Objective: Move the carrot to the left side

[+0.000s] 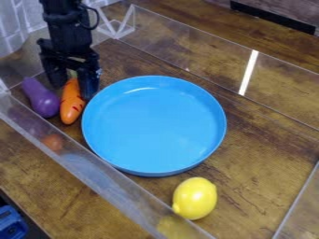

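Note:
The small orange carrot [71,104] lies on the wooden table at the left rim of the blue plate [156,124], its green top hidden behind the gripper. My black gripper [73,80] points straight down over the carrot's upper end. Its jaws stand open, one finger on each side of the carrot. I cannot tell whether the fingers touch it.
A purple eggplant [39,96] lies just left of the carrot, close to the left finger. A yellow lemon [195,198] sits at the front, below the plate. Clear plastic walls [75,159] fence the work area on the left and front.

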Available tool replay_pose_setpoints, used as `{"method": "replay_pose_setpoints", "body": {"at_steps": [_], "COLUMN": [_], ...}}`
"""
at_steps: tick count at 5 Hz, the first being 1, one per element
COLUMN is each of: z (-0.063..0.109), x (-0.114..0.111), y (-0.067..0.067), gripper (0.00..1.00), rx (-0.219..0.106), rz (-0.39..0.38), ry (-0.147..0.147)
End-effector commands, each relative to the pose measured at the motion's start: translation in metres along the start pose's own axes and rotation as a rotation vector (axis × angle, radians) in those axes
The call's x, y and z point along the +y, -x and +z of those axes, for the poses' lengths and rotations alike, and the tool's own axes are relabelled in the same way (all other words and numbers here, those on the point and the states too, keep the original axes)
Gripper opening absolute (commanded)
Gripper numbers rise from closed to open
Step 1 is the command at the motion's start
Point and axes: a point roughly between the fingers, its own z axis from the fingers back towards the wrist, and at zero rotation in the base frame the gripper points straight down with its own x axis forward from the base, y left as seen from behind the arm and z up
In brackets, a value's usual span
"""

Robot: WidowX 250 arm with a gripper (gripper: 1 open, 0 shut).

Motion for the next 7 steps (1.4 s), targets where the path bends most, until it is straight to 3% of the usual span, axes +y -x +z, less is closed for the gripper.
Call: {"method": "replay_pose_setpoints", "body": {"at_steps": [1,3,5,7], "z": [0.01,0.009,-0.005,0.002], "x": [0.0,0.003,0.004,-0.002], "y": [-0.016,-0.015,-0.012,-0.01], "gripper": [1.0,1.0,1.0,1.0], "rx": [-0.07,-0.072,-0.07,-0.073], "rz": [0.026,-0.102,-0.127,-0.053], "ry": [-0.015,0.01,0.014,0.009]}}
